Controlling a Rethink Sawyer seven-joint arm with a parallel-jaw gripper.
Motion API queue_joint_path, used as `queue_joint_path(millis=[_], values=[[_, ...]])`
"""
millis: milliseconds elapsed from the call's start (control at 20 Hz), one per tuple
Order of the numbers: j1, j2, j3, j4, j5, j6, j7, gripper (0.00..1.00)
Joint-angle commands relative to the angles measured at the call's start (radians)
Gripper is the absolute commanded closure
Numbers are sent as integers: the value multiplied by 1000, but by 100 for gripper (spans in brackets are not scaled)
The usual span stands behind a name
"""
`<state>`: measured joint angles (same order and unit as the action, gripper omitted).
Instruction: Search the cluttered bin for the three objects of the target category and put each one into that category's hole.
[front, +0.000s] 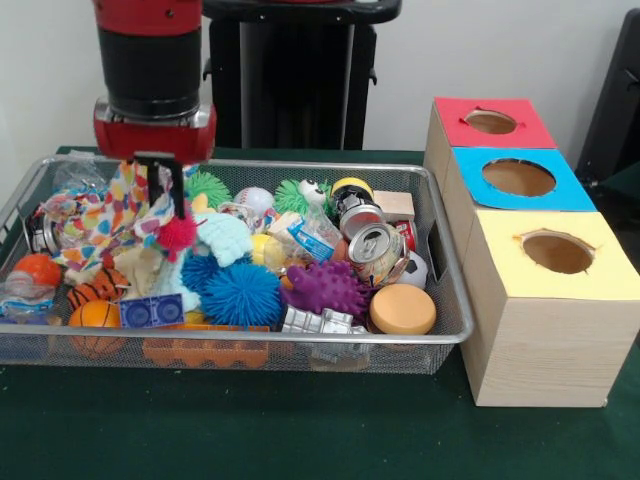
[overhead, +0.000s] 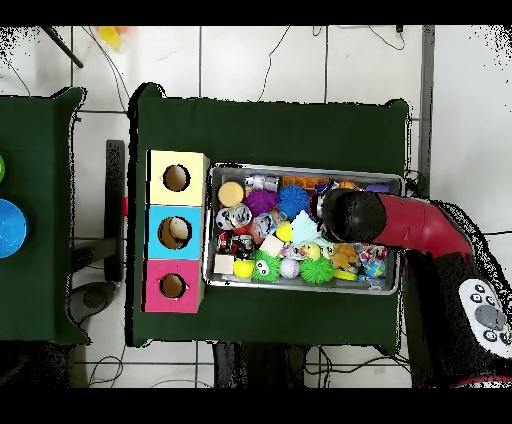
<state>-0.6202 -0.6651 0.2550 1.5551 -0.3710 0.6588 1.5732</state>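
Fingers on dotted cloth, no readable labels

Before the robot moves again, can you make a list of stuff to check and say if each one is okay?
1. Gripper over the bin: ok.
2. Gripper at the dotted cloth: ok, its black fingers are down among the cloth's folds.
3. Cloth firmly pinched: cannot tell, the cloth hides the tips.
4. Yellow hole open and empty: ok.
5. Pink spiky ball clear of the cloth: not ok, it touches it.
6. Other dotted pieces spotted: cannot tell.
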Motion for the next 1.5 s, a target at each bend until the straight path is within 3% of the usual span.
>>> queue_joint_path(millis=[50,450,500,1250,1500], values=[[32,-87,40,116,61,89,62,100],[68,-123,9,148,97,78,90,100],[68,-121,7,153,106,76,83,0],[96,-114,-28,178,122,15,124,0],[76,-13,-31,102,74,-71,90,0]])
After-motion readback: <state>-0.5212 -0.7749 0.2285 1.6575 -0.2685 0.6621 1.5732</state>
